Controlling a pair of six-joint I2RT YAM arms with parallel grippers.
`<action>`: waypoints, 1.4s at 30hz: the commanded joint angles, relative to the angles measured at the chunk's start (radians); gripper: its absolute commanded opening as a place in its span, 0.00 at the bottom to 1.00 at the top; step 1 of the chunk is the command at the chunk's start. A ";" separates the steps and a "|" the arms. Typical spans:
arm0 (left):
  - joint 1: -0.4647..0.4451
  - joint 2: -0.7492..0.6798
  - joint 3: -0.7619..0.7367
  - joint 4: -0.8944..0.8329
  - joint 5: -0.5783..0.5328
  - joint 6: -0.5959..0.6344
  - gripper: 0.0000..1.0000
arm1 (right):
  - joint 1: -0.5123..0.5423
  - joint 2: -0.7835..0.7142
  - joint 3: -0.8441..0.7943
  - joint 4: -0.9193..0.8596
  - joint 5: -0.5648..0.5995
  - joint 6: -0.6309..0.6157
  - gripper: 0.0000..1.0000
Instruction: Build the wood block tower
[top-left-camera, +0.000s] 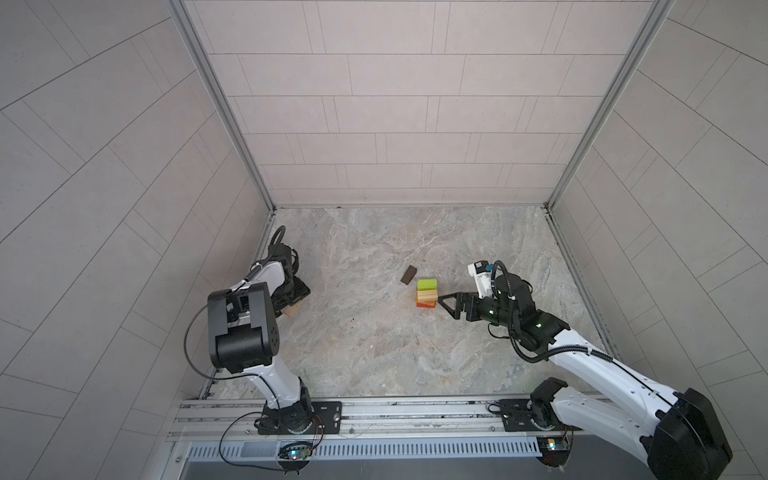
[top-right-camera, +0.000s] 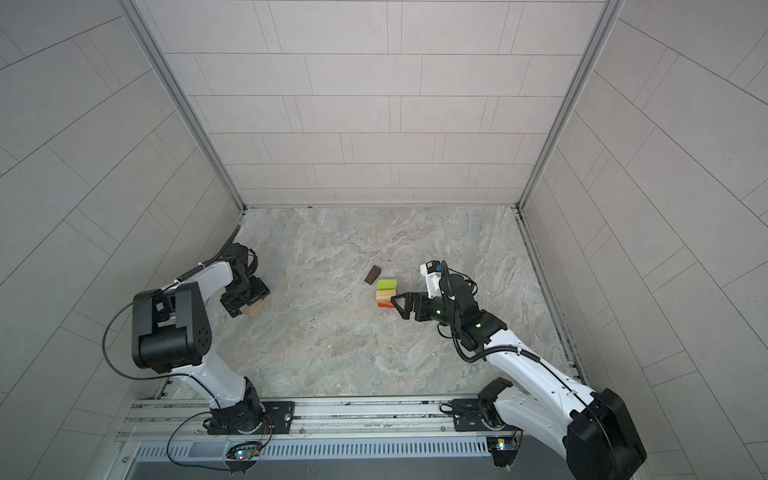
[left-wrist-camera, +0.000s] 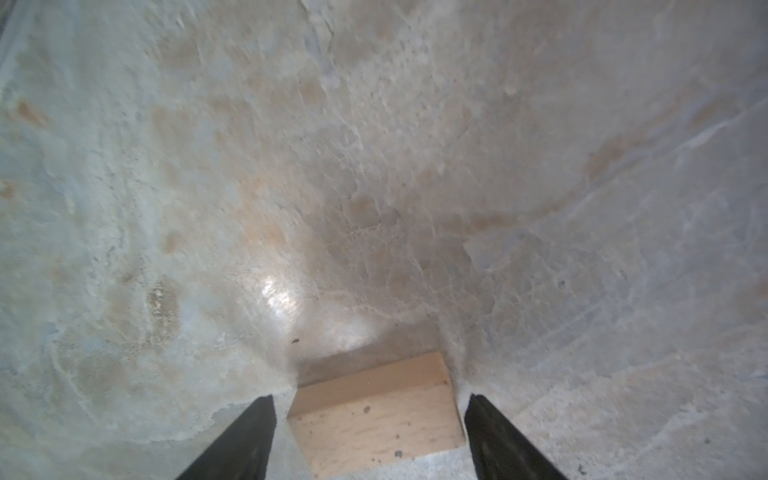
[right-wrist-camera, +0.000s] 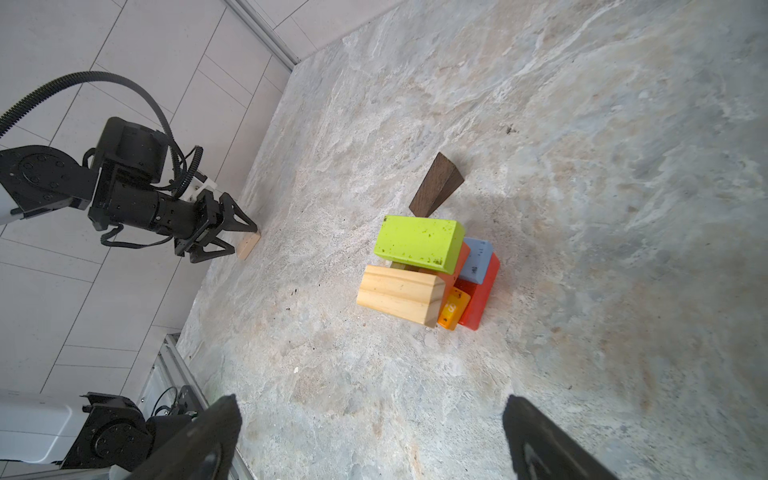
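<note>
Left gripper (left-wrist-camera: 370, 405) straddling tan block (left-wrist-camera: 376, 419) (wall-side)

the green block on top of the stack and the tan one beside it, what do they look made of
The green block looks like wood under glossy lime paint: dark chips speckle its faces and edges. The tan block looks like bare, unpainted wood, probably pine: pale grain lines run along it and its end face shows no coating.

A small tower (right-wrist-camera: 428, 274) of wood blocks is standing mid-surface: a lime-green brick (right-wrist-camera: 417, 242) and a tan brick (right-wrist-camera: 399, 294) lying on top, over light blue (right-wrist-camera: 477, 261), red (right-wrist-camera: 480, 297) and orange (right-wrist-camera: 453, 309) ones. A dark brown brick (top-left-camera: 409, 275) is lying just beside it. Another tan block (left-wrist-camera: 376, 419), possibly untouched, is sitting well apart, far left.
</note>
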 joint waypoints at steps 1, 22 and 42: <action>0.005 0.006 -0.023 0.010 0.013 -0.006 0.72 | -0.009 -0.022 -0.010 0.002 -0.005 0.008 1.00; -0.199 -0.250 0.062 -0.141 0.172 0.193 0.51 | -0.113 -0.030 0.032 -0.082 -0.048 -0.019 1.00; -0.778 -0.082 0.586 -0.450 0.015 0.243 0.51 | -0.345 0.103 0.100 -0.181 -0.002 -0.007 1.00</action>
